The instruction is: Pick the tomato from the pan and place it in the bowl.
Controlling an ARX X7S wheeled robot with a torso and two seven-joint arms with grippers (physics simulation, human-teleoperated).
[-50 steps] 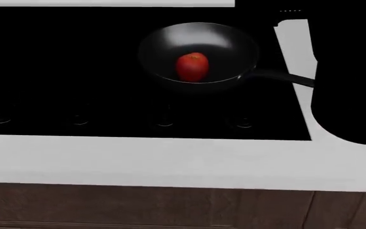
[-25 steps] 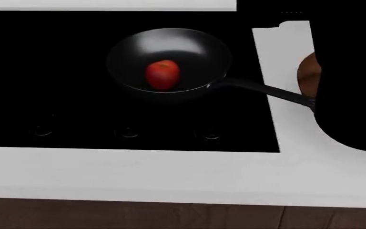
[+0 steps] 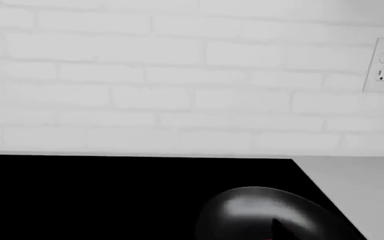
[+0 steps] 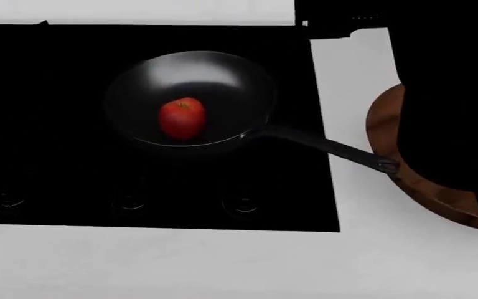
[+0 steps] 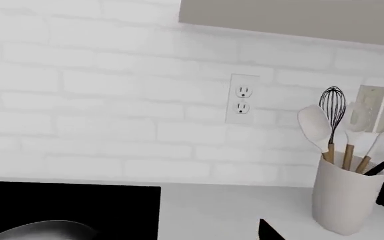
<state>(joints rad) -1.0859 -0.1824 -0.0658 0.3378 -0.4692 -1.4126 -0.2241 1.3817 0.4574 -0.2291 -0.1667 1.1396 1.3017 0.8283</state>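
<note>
The tomato [image 4: 181,117] sits inside the pan [image 4: 191,99], slightly off centre, stem dimple up. The pan rests on the black cooktop [image 4: 48,112], its handle [image 4: 322,146] reaching over the white counter [image 4: 338,249] to the rim of the bowl [image 4: 405,162]. A large black shape [image 4: 450,93] covers most of the bowl. Only dark gripper fingertips show at the bottom edge of the wrist views; their opening cannot be determined. The wrist views show the brick wall [image 3: 145,75], an outlet [image 5: 244,99] and a utensil crock [image 5: 345,197].

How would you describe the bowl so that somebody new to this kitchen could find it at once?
Start at the black cooktop set in the white counter. Follow the handle of the pan off the cooktop onto the counter. Its tip ends at the bowl, partly hidden behind a dark shape; it is the only reddish-brown wooden thing here.
</note>
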